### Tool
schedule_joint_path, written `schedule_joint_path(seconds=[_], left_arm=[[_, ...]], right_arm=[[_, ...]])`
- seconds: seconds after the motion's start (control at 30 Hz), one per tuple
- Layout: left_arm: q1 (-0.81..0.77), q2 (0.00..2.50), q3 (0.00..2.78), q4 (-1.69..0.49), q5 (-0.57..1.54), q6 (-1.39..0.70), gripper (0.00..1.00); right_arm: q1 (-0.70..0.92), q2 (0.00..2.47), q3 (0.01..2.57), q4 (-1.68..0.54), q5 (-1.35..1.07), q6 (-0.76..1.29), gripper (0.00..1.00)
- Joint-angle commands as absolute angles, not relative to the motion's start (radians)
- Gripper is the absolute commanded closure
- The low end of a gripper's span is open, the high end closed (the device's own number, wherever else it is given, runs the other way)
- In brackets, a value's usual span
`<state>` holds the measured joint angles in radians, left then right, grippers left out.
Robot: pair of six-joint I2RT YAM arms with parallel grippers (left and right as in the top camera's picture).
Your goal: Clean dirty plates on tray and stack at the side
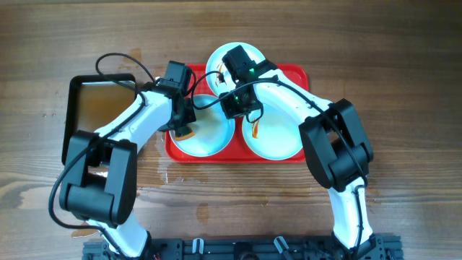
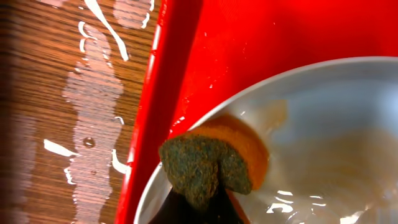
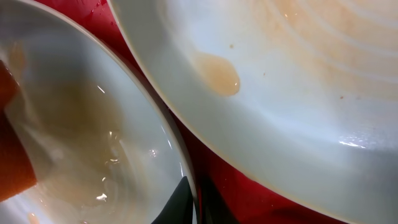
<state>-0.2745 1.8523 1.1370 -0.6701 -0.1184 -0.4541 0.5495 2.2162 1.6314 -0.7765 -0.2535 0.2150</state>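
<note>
Now: sponge down, both grippers clamped

Toward the table's left edge sits the metal pan, with water puddles on the wood just beside the tray. The left gripper is closed tight on the sponge, which is pressed onto the left plate by the tray's left edge. The right gripper is pinched onto that same plate's right rim. The right plate, smeared orange, fills the tray's near-right corner. The third plate sits at the far edge.
</note>
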Motion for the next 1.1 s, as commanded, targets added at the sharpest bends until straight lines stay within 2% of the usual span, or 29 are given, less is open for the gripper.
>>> schedule_joint_path(seconds=[0.0,0.17,0.47,0.8,1.07], left_arm=[[-0.274,1.764,1.126,-0.669,-0.085,-0.45,0.96],[-0.285,1.752,1.126,-0.597,0.154,-0.45,0.96],[-0.336,1.917,1.126,-0.542,0.161,-0.453,0.96],[-0.331,1.99,1.126,-0.635,-0.366,-0.451,0.96],[-0.332,1.925,1.126,-0.686,-0.556,-0.45,0.96]], right_arm=[[0.545,2.246,1.621,-0.775,-0.236,0.221,0.93],[0.545,2.246,1.621,-0.77,-0.236,0.221,0.92],[0.545,2.246,1.621,-0.771,-0.236,0.221,0.92],[0.545,2.246,1.621,-0.771,-0.236,0.22,0.92],[0.545,2.246,1.621,-0.771,-0.236,0.221,0.92]])
